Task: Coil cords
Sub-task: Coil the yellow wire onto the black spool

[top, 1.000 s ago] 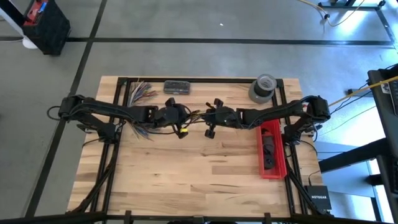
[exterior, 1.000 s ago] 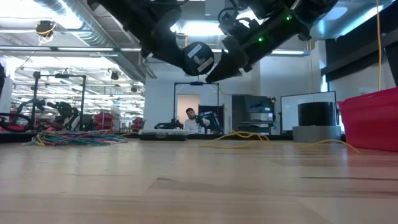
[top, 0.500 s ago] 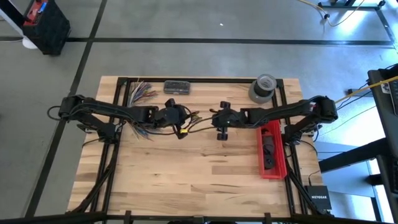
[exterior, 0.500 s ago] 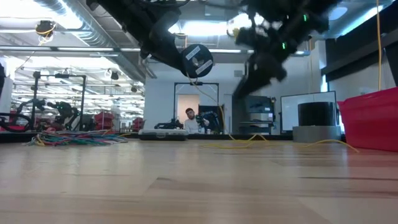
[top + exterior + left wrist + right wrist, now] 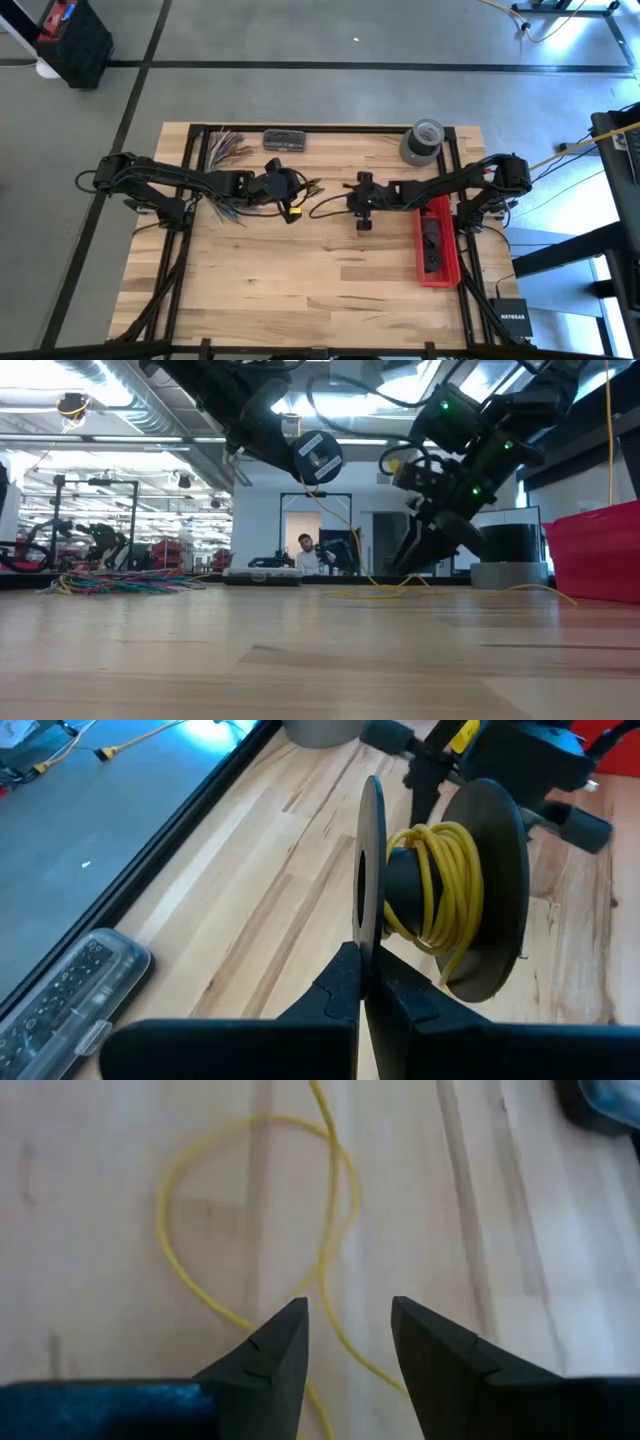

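My left gripper holds a black spool above the middle of the table, and is shut on it. Yellow cord is wound on the spool's hub. From the spool the cord hangs down and lies in a loose loop on the wood. My right gripper stands open just above that loop, its fingers slanting down, to the right of the spool. The strand passes under the gap between the right fingers; I cannot tell if it touches them. My left gripper pinches the rim of the spool's nearer flange between its two fingers. The fingers slant down from the table's left side. The spool is lifted clear of the table, its flanges on edge, with the cord trailing slack below it.
A red bin stands along the right edge beside the right arm. A grey tape roll and a clear case sit at the far edge, with multicoloured wires at the far left. Bare wood lies toward the near edge.
My right gripper has drawn away from the spool toward the table's right edge and sunk close to the wood, rolling as it went. It now stands over the cord's loop. The left gripper and the spool have kept still.
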You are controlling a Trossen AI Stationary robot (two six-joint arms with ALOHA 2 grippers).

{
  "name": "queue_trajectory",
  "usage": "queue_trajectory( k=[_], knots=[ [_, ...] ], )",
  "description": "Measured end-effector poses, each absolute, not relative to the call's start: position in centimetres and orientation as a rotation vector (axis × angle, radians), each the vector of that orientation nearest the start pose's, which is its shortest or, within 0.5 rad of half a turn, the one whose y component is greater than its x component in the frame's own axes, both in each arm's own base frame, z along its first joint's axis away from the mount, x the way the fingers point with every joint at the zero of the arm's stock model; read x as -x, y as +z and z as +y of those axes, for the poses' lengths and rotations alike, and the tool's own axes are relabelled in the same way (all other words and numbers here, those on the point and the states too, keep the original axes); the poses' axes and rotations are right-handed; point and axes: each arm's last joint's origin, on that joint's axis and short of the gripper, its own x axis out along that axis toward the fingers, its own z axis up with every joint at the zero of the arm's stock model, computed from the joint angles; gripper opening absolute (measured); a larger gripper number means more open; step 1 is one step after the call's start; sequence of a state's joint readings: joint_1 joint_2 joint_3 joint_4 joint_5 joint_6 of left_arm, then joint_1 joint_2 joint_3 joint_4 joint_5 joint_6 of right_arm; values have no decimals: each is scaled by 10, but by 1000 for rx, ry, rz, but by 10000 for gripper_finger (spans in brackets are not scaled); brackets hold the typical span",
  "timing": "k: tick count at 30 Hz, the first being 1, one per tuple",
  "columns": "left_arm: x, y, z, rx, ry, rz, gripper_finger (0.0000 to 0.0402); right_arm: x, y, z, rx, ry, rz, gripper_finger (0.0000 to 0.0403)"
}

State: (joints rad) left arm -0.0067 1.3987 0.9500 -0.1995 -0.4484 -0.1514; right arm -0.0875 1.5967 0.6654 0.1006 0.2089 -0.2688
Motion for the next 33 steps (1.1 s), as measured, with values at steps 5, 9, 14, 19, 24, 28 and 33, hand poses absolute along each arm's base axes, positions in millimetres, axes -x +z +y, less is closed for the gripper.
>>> queue_trajectory(
  k=[5, 9, 14, 19, 24, 28, 33],
  knots=[
    [-296, 255, 11, -5, 473, 601, 0, -281, 133, -32, 386, -161, 919, 149],
    [-296, 255, 11, -5, 472, 602, 0, -280, 130, -34, 421, -154, 956, 149],
    [-296, 255, 11, -5, 472, 602, 0, -281, 129, -36, 426, -174, 947, 149],
    [-296, 255, 11, -6, 473, 603, 0, -285, 131, -21, 300, -70, 879, 149],
    [-296, 255, 11, -6, 472, 602, 0, -291, 136, 5, 218, 94, 782, 149],
    [-297, 255, 11, -5, 472, 602, 0, -292, 135, 6, 237, 52, 782, 149],
    [-297, 255, 10, -5, 472, 599, 0, -291, 121, -6, 238, 48, 854, 149]
  ],
)
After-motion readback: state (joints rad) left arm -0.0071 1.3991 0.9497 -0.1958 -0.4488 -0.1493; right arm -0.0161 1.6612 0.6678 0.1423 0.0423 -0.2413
